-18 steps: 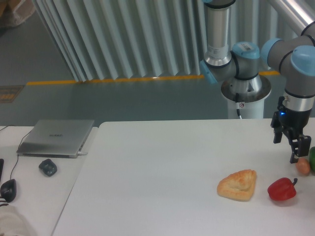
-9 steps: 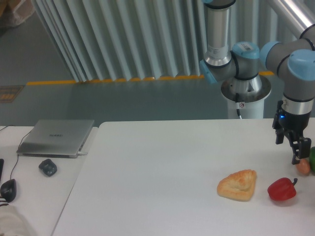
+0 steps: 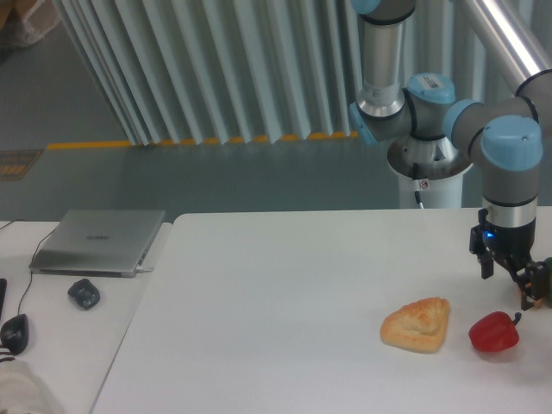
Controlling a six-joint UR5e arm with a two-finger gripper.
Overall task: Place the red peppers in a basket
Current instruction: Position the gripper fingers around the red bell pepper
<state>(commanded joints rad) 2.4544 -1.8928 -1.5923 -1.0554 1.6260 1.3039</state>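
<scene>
The red pepper (image 3: 493, 332), glossy with a short dark stem, lies on the white table (image 3: 285, 293) near the front right. My gripper (image 3: 509, 285) hangs well above and behind it, slightly to its right, with its jaws apart and nothing between them. It does not touch the pepper. No basket is in view.
A golden bread piece (image 3: 417, 324) lies just left of the pepper. A green vegetable (image 3: 547, 290) shows at the right edge, partly behind the gripper. A closed laptop (image 3: 99, 241), a dark lump (image 3: 84, 294) and a mouse (image 3: 13, 331) sit on the left desk.
The gripper has come down and a little left, closer to the red pepper. The small tan-orange item seen beside it before is now hidden behind the gripper.
</scene>
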